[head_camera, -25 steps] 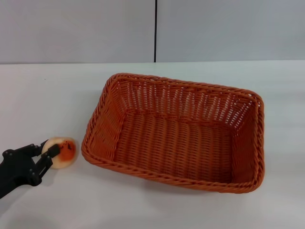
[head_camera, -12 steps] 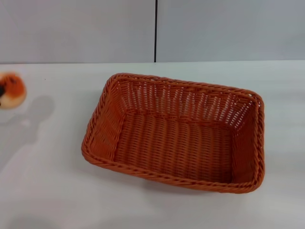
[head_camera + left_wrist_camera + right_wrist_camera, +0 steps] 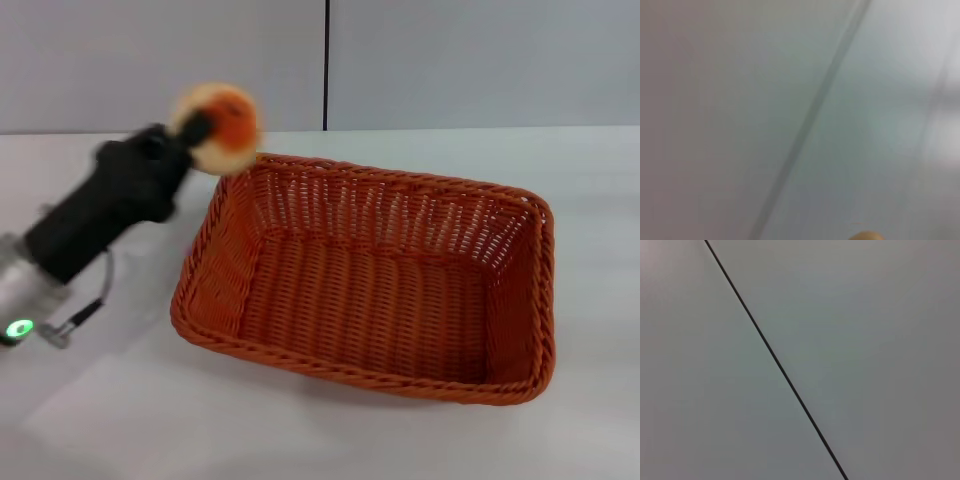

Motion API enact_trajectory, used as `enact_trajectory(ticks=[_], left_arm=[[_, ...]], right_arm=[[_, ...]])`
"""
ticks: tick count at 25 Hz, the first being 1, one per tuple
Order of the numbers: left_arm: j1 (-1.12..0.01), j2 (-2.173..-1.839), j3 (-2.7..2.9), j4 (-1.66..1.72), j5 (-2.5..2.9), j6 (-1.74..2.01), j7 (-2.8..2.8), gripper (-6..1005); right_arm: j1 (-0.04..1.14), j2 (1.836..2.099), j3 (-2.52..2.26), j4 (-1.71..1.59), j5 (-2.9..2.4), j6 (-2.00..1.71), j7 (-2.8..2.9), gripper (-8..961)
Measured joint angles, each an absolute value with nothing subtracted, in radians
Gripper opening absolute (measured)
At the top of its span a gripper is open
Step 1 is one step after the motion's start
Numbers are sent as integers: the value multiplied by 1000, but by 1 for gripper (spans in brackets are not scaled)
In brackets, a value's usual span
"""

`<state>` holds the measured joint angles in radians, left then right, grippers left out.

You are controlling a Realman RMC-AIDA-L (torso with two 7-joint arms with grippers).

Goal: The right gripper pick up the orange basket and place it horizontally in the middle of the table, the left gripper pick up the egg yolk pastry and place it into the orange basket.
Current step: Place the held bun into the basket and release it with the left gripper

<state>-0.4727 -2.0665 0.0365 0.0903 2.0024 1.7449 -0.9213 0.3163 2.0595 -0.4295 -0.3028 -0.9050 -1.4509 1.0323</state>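
Nearest to you, the white table point(image 3: 120, 420) is stretching across the lower part of the head view, bare along its front edge. Sitting on it, a little right of centre, the orange basket point(image 3: 365, 275) is lying upright with its long side running across the view and slightly turned, its near rim point(image 3: 340, 368) closest to you. You are looking down into it at a slant: the woven floor is showing, and nothing is lying inside.

To the left of the basket, your left arm point(image 3: 95, 215) is reaching in from the lower left edge, a small green light point(image 3: 17, 328) glowing on its silver section. The arm is angling up and away from you towards the basket's far left corner.

At its tip, the left pincer point(image 3: 196, 130) is closing on the egg yolk pastry point(image 3: 217, 128), gripping it between its fingers and holding it raised off the table. The pastry is showing an orange-red glazed face. It is hanging just over the basket's far left corner rim, not yet inside.

Behind the table, a grey wall point(image 3: 480, 60) with a dark vertical seam point(image 3: 326, 65) is rising. Your right pincer is not appearing in any view; the right wrist view is showing only wall and seam.
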Motion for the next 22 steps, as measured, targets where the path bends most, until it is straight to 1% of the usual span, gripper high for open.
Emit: enact_trajectory(ticks=[4, 9, 16, 17, 22], left_arm=[[-497, -2069, 88, 74, 2001, 1709, -904, 97], [-483, -2066, 76, 64, 1994, 1717, -896, 135], [-463, -2063, 30, 65, 1991, 1733, -894, 349], [-452, -2063, -11, 65, 1991, 1738, -894, 593], [-435, -2065, -89, 59, 1991, 1745, -878, 737]], right_arm=[[313, 2056, -431, -301, -913, -1451, 1033, 477], [307, 2054, -431, -299, -919, -1451, 1036, 477], [314, 2054, -430, -299, -920, -1452, 1040, 477], [315, 2054, -430, -299, -920, -1452, 1040, 477], [317, 2056, -430, -299, -920, -1453, 1040, 477]])
